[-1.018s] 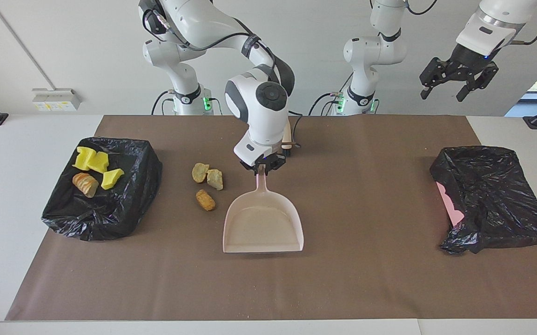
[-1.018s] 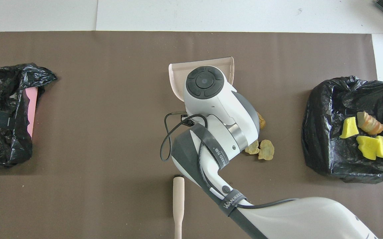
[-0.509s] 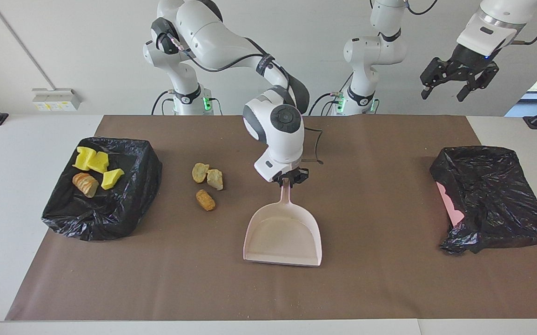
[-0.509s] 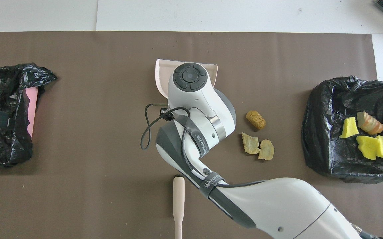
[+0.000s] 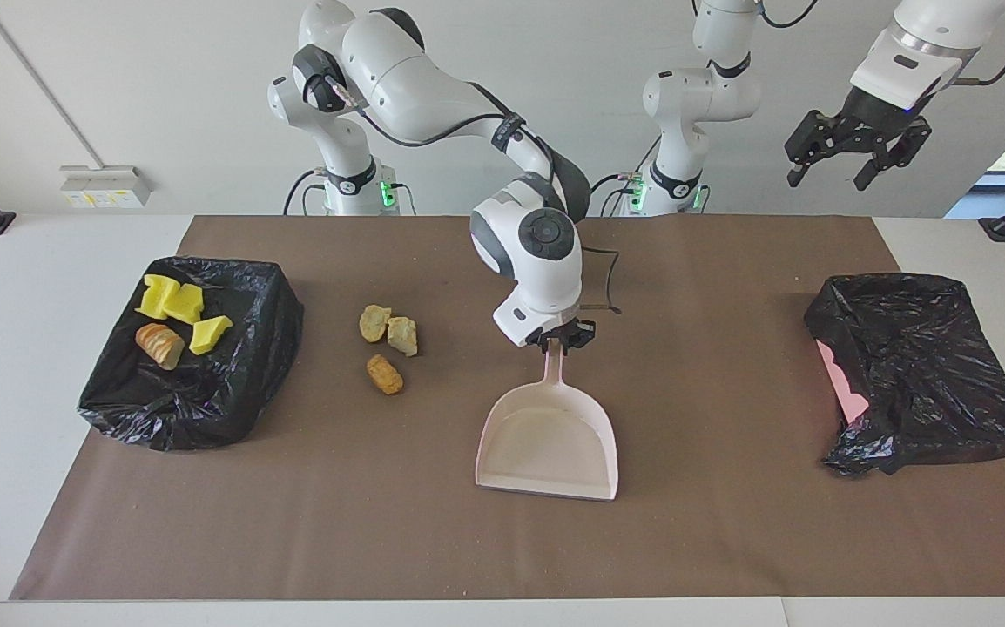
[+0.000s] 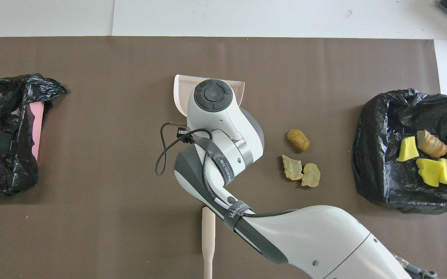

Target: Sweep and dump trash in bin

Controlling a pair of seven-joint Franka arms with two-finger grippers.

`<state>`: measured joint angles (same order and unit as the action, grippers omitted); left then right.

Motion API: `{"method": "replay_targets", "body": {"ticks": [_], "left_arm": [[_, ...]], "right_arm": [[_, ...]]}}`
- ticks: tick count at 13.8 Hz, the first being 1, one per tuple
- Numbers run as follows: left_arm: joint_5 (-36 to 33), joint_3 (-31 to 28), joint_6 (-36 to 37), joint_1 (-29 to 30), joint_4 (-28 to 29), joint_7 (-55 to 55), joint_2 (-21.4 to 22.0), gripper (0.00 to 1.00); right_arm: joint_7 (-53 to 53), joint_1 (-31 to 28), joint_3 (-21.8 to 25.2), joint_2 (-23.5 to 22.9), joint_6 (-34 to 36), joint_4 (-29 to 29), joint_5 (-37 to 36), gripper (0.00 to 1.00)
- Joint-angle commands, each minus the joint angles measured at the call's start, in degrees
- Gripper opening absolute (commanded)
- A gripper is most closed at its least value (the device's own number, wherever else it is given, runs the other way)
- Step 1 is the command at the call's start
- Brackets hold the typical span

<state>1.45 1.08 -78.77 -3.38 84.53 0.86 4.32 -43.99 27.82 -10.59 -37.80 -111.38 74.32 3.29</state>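
Watching the right gripper (image 5: 560, 338) sit low over the middle of the brown mat (image 5: 694, 540), at the top end of the dustpan (image 5: 549, 440) handle. Its fingertips are on either side of the handle, but I cannot tell whether they clamp it or stand slightly off it. The pan lies flat on the mat, its wide mouth pointing away from the robots; from overhead the right arm's wrist covers most of it.

Trash count (seven lumps in all): three tan-brown chunks (image 5: 387, 347) lie loose on the mat, between the dustpan and the black-bagged bin (image 5: 206, 409) at the right arm's end of the table, two touching and the third just beside them. Three yellow pieces (image 5: 180, 312) and one striped orange-brown chunk (image 5: 159, 345) rest on top of that bin's bag.

Left gripper (image 5: 855, 157) hangs high in the air with its fingers spread wide and nothing in them, above the left arm's end; that arm waits. Below it sits a second black-bagged bin (image 5: 920, 374) with a pink edge showing. A pale brush handle (image 6: 208, 242) lies on the mat nearer the robots than the dustpan.
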Motion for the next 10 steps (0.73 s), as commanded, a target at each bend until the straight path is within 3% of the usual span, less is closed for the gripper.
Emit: {"method": "replay_targets", "body": {"ticks": [1,6,10], "left_arm": [[-1.5,0.0,-1.2,-0.3,4.0,0.3,3.1,1.0],[-1.5,0.1,-0.9,0.0,3.6,0.1,3.0,1.0],[-1.4,0.2,-2.0,-0.7,4.2,0.0,3.3,1.0]], "right_arm": [[2.0,-0.2,0.2,5.9,2.3,2.8,0.8,1.0],[5.9,0.6,0.0,25.9,3.3,24.0,4.1,1.0],[4.5,5.7,-0.1,35.7,3.7,36.9,7.6,1.0]]}}
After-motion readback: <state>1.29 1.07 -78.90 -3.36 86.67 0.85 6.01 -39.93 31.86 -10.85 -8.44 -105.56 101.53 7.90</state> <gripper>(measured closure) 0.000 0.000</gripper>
